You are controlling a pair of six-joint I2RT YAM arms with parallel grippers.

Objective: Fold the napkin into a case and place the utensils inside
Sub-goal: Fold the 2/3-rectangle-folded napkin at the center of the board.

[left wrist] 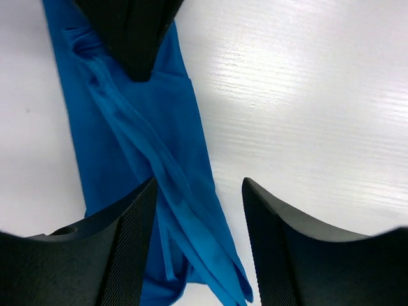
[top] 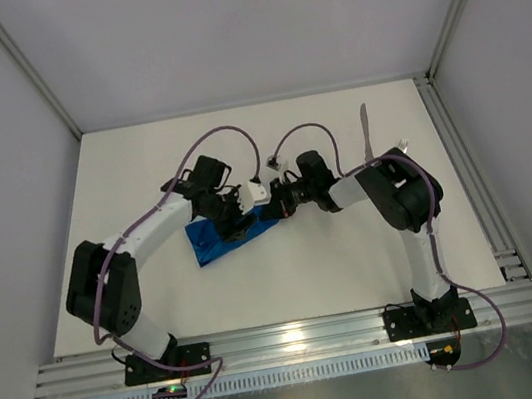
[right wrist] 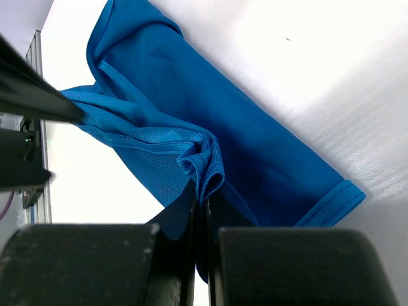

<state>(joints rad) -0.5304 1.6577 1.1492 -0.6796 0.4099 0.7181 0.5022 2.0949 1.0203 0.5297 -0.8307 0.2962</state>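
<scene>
The right gripper (right wrist: 203, 213) pinches a bunched fold of the blue napkin (right wrist: 255, 146) while the left gripper (left wrist: 197, 191) hangs part-open over it, gripping nothing.

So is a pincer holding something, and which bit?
The right pincer pinches a bunched-up fold of the thin, bright blue cloth napkin. The left pincer is open, holding nothing.

One napkin (top: 214, 242), one knife (top: 367, 131), two end effectors (left wrist: 197, 242) (right wrist: 203, 255)
</scene>
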